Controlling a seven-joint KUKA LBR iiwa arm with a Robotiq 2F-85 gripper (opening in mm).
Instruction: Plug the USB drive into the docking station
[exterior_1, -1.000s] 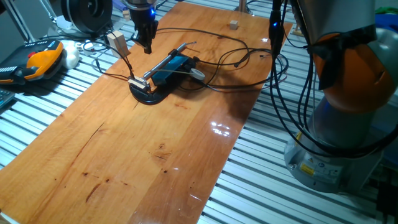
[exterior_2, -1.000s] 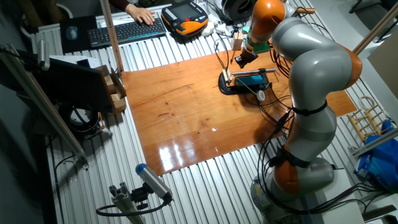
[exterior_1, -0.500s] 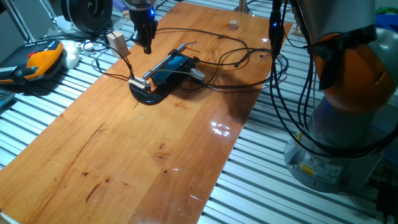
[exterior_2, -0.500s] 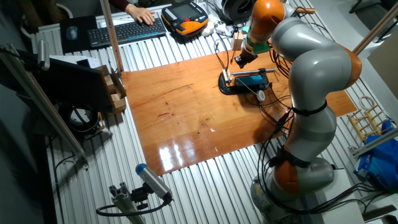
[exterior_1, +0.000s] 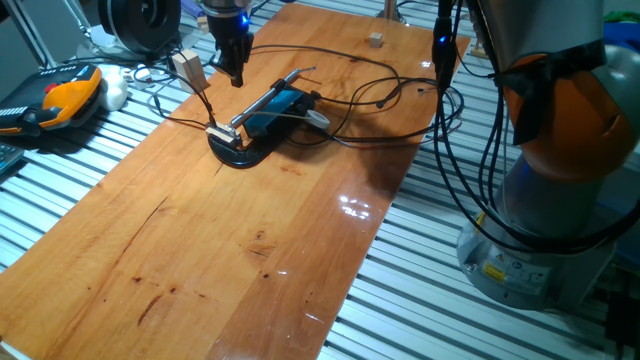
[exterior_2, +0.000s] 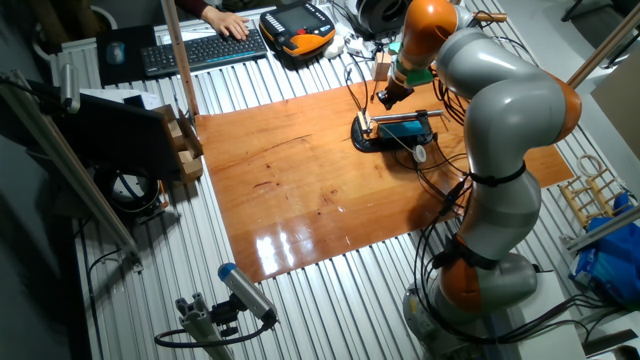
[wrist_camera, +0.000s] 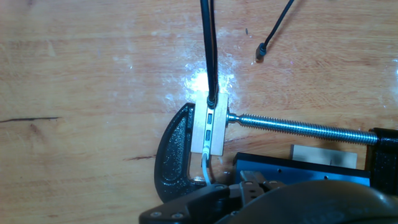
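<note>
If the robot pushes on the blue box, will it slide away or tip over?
It probably won't slide easily: the blue box seems to lie against a black clamp with a metal screw, which looks heavy. It lies low and flat, so tipping seems unlikely. The thin black cable looks floppy and would hardly hold it.

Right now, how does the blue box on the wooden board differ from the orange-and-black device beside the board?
The flat bright-blue rectangular box lies on the wooden board, by a black curved base; the orange-and-black device lies off it, on ribbed metal. The blue box is slim, one colour; the device is bulkier, two-coloured.
</note>
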